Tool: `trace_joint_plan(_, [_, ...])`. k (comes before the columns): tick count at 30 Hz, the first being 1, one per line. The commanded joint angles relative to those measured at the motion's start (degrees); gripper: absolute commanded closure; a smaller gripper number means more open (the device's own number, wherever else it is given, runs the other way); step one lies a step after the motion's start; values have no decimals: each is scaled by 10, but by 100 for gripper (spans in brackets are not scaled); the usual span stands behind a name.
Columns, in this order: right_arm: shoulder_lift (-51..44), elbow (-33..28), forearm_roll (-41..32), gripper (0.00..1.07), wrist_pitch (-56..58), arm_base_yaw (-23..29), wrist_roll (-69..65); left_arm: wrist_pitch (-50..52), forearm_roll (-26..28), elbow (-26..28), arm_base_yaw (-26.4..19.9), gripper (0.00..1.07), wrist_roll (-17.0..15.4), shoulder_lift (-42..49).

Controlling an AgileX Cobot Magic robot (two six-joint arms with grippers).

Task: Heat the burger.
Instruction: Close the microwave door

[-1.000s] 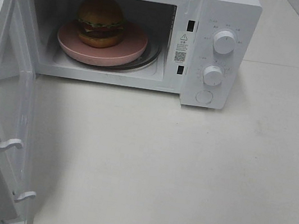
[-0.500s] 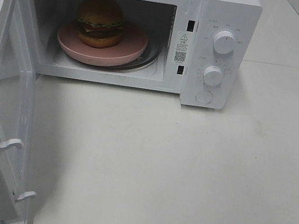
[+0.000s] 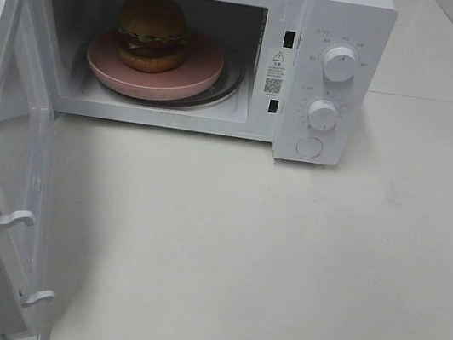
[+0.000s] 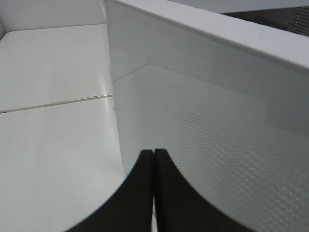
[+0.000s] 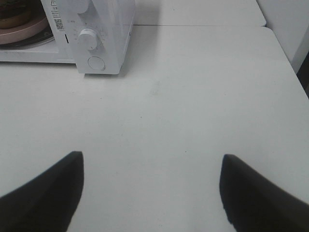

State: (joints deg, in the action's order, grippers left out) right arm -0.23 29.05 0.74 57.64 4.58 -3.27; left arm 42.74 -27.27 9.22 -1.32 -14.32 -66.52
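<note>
Exterior high, glossy brown burger, green lettuce frill, left gripper closed, right gripper gaping, both empty

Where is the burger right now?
In the high camera view, the burger sits on the pink plate inside the open microwave, at the picture's upper left, left of the white knobs.

The black left gripper has its jaws pressed together; the black right gripper stands spread wide, empty.
</note>
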Motion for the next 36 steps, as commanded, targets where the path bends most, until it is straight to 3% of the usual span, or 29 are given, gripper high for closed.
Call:
trace_joint_plan(1, [-16, -3, -1, 32, -6, -2, 9, 43, -34, 5, -3, 107, -6, -22])
trace_joint_plan(8, [-16, -3, -1, 32, -6, -2, 9, 92, -100, 13, -3, 107, -17, -50])
trace_joint_plan(13, [-16, -3, -1, 32, -6, -2, 9, 93, -166, 38, -3, 107, -73, -77])
trace_joint_plan(17, [-16, -3, -1, 32, -6, -2, 9, 95, -167, 41, 2, 107, -80, -87])
trace_joint_plan(22, [-16, -3, -1, 32, -6, -2, 9, 74, -137, 56, 58, 107, -63, -103])
trace_joint_plan(24, [-16, -3, -1, 32, -6, -2, 9, 56, -85, 64, 95, 107, -54, -115])
trace_joint_plan(25, [-16, -3, -1, 32, -6, -2, 9, 56, -85, 64, 95, 107, -54, -115])
trace_joint_plan(27, [-16, -3, -1, 32, -6, -2, 9, 55, -1, 73, 137, 107, -44, -128])
trace_joint_plan(36, [-16, -3, -1, 32, -6, -2, 9, 47, 80, 116, 207, 107, -43, -165])
